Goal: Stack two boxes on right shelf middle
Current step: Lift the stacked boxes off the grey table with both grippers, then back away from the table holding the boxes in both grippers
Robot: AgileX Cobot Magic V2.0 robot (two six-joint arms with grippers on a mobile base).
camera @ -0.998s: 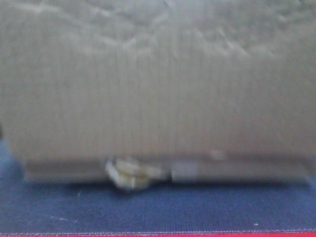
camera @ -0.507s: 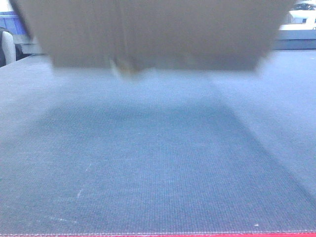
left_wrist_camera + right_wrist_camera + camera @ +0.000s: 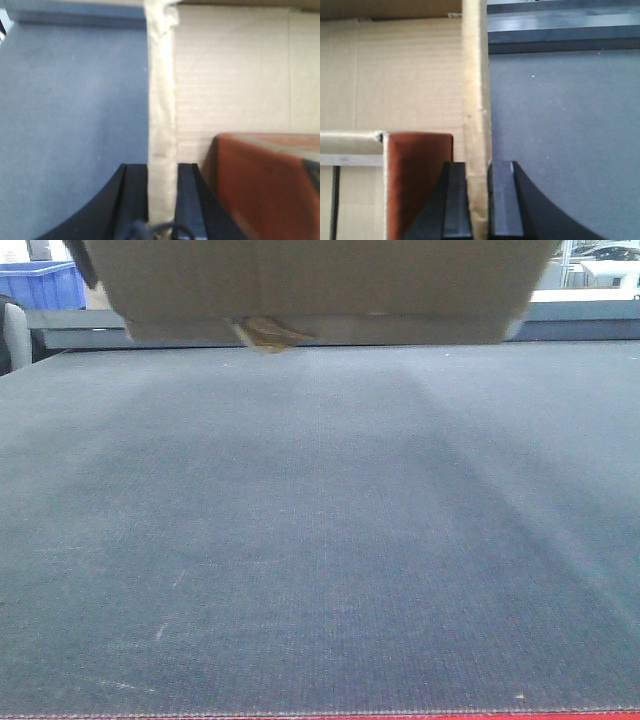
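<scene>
A brown cardboard box (image 3: 320, 285) hangs above the dark grey tabletop (image 3: 320, 540), and only its lower part shows at the top of the front view. A crumpled tape scrap (image 3: 265, 333) dangles from its bottom edge. In the left wrist view my left gripper (image 3: 162, 167) is shut on the box's taped side wall (image 3: 161, 100). My right gripper (image 3: 476, 165) is shut on the opposite wall (image 3: 475, 75). A red-brown object (image 3: 265, 185) lies inside the open box and also shows in the right wrist view (image 3: 417, 175). The shelf is out of view.
A blue plastic bin (image 3: 40, 285) stands at the back left beyond the table. A grey rail (image 3: 585, 315) runs along the table's far edge. A red strip (image 3: 320, 717) marks the table's near edge.
The box has risen off the tabletop. A second ago it filled the front view; now only its bottom edge shows at the top of that view.
</scene>
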